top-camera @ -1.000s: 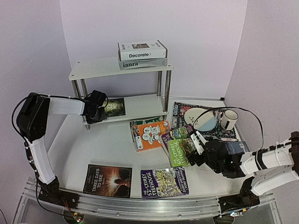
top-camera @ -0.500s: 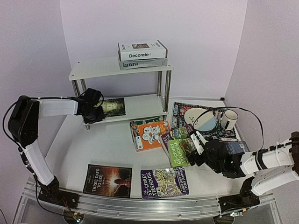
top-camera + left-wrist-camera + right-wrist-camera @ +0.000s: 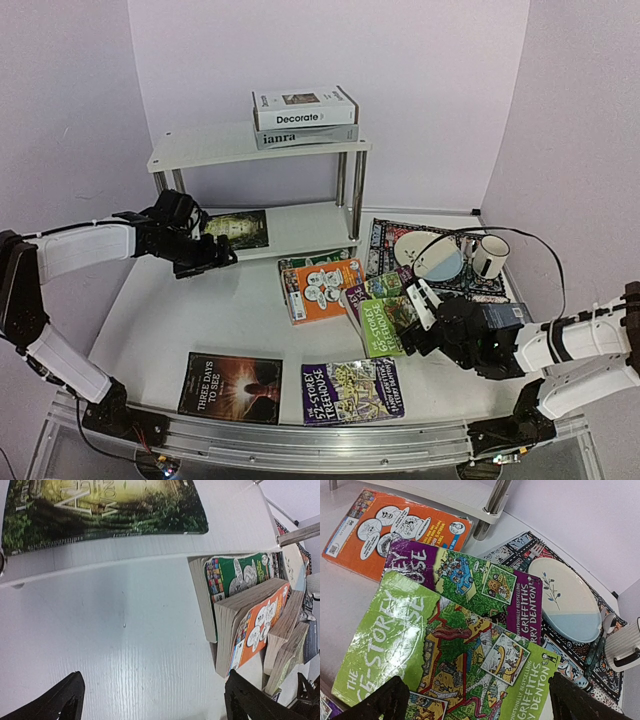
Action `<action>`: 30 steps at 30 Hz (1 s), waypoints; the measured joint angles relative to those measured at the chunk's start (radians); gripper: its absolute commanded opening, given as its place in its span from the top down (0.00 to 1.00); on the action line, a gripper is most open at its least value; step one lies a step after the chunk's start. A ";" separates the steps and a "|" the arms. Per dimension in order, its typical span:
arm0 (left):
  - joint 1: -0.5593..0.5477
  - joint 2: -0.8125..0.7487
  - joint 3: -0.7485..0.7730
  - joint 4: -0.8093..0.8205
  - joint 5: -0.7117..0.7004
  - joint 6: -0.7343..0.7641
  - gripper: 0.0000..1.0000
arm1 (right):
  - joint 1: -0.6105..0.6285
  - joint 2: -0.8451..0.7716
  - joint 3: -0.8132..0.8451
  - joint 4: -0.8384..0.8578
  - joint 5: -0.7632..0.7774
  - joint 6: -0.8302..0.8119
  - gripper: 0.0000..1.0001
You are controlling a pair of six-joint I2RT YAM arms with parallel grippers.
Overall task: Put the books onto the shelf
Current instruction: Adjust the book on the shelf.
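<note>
The table [image 3: 220, 320] is viewed from above and behind; the shelf [image 3: 227, 527] closely from the left wrist, books [image 3: 445, 645] from the right. The orange book [image 3: 325, 290] is shared by all.

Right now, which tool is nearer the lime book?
Right. The right tool hangs at the lime book's edge, open; the left tool is far off to the left, by the shelf's lower tier.

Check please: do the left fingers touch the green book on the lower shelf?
Apart. The left wrist view shows a wide gap between the left fingers and the green book.
</note>
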 measured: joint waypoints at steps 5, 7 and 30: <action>0.000 -0.121 -0.088 -0.037 0.044 -0.005 0.00 | 0.000 -0.017 0.008 -0.029 -0.013 0.058 0.02; 0.000 -0.179 -0.113 -0.044 0.061 -0.011 0.00 | 0.000 -0.019 0.015 -0.044 -0.017 0.089 0.02; 0.000 -0.322 -0.338 -0.030 0.188 -0.008 0.00 | 0.087 0.026 0.429 -0.689 -0.120 0.953 0.02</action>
